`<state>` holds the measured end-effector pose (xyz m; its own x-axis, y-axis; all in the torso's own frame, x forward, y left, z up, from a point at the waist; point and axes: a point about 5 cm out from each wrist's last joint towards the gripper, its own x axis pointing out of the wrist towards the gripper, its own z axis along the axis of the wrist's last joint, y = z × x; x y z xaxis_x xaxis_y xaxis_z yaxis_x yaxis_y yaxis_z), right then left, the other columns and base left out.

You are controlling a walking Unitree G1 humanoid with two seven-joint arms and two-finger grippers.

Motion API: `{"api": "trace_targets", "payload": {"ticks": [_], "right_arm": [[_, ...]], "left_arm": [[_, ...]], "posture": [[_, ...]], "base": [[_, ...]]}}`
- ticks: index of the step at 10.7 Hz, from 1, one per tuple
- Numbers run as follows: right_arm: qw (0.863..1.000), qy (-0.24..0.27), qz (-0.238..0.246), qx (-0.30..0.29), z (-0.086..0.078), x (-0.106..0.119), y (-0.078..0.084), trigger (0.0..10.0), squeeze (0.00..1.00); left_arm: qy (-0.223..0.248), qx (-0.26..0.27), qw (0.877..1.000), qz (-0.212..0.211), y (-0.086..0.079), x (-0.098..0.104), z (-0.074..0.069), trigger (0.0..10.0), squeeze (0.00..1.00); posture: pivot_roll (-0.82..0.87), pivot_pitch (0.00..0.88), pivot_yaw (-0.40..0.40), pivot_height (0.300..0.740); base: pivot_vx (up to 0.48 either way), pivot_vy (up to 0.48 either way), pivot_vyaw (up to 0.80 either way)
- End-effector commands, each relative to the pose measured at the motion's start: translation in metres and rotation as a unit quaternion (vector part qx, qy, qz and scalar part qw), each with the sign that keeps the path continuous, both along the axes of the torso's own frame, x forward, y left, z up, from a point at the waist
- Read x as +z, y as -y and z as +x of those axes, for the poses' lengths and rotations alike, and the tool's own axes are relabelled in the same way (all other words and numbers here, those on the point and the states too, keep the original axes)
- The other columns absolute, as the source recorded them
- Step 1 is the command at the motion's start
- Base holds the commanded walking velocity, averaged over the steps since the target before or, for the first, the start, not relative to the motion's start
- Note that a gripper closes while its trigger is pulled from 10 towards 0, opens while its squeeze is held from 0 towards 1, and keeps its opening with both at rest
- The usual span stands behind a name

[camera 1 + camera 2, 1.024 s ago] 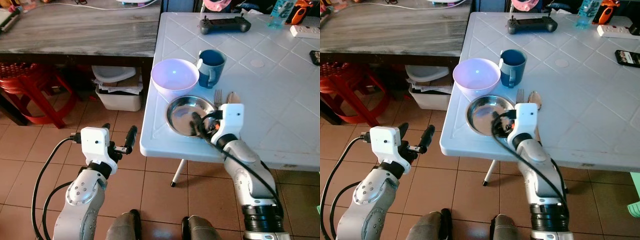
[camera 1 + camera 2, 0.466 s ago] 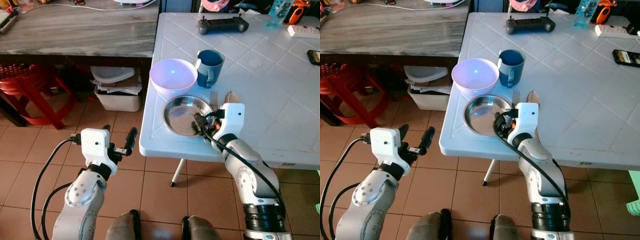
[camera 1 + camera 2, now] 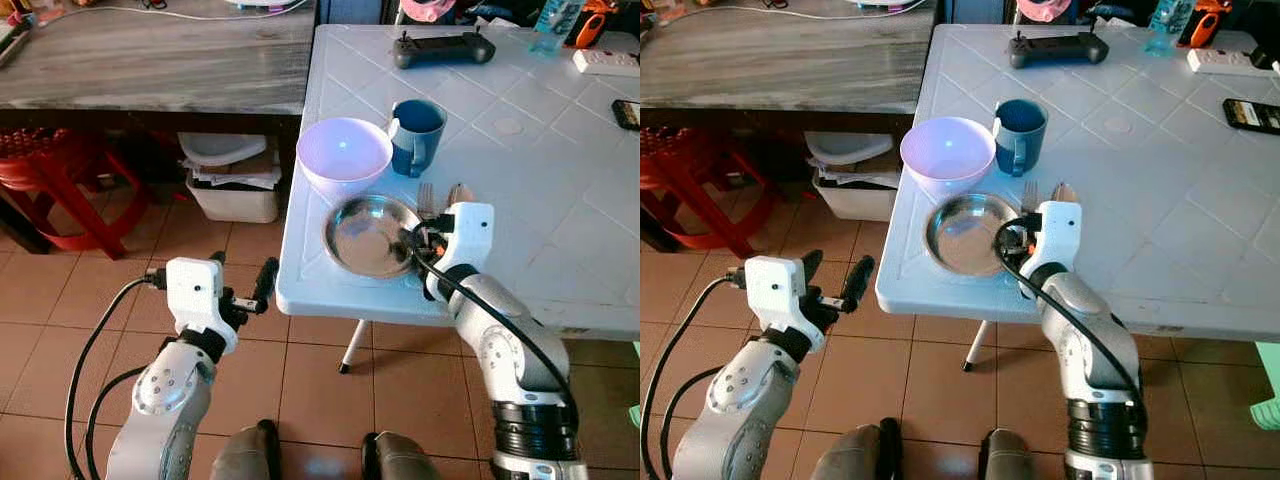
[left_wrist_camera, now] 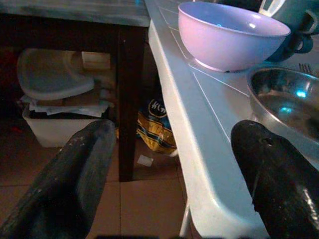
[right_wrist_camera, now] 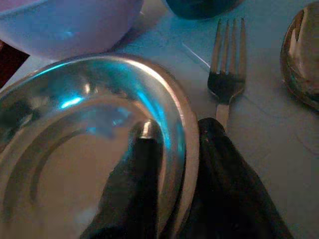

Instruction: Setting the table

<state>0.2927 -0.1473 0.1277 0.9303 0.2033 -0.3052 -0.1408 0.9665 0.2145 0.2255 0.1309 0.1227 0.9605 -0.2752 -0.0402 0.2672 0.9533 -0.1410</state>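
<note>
My right gripper pinches the rim of the steel plate at the table edge, beside the fork and bowl. My left gripper hangs spread below the table

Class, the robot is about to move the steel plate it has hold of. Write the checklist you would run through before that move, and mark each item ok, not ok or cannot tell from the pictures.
1. Right gripper pinches the steel plate rim, one finger inside, one outside: ok.
2. Outer finger free of the fork: not ok, it lies over the handle.
3. Plate separate from the purple bowl: cannot tell, they sit very close.
4. Blue mug and spoon away from the plate: ok.
5. Left gripper open and below the white table edge, out of the way: ok.
</note>
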Motion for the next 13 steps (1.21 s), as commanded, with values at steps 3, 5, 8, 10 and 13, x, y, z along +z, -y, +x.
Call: {"api": "trace_targets", "payload": {"ticks": [3,5,8,10,13], "right_arm": [[0.99,-0.137,-0.015,0.0,-0.019,-0.046,0.001,0.0,0.0],[0.991,-0.135,-0.01,-0.002,-0.018,-0.042,0.001,0.0,0.0],[0.998,-0.059,0.013,0.02,-0.008,-0.015,-0.007,0.0,0.0],[0.999,-0.019,0.02,0.03,-0.004,-0.001,-0.014,0.0,0.0],[1.0,0.0,0.014,0.027,-0.002,0.005,-0.012,0.0,0.0]], "left_arm": [[0.0,-0.012,1.0,0.003,0.002,0.001,-0.002,10.0,0.0],[0.001,-0.008,1.0,0.004,0.001,0.001,-0.001,10.0,0.0],[-0.01,0.028,1.0,0.001,-0.007,-0.005,0.002,10.0,0.0],[-0.013,0.039,0.999,0.004,-0.009,-0.008,0.004,10.0,0.0],[-0.01,0.047,0.999,-0.015,-0.008,-0.007,0.005,10.0,0.0]], "posture": [[-0.01,0.183,0.045,0.74],[-0.02,0.18,0.044,0.74],[-0.02,0.167,0.038,0.74],[-0.03,0.155,0.037,0.74],[-0.03,0.15,0.033,0.74]], "base": [[0.0,0.0,0.0],[0.0,0.0,0.0],[0.0,0.0,0.0],[0.0,0.392,0.0],[0.0,0.48,0.0]]}}
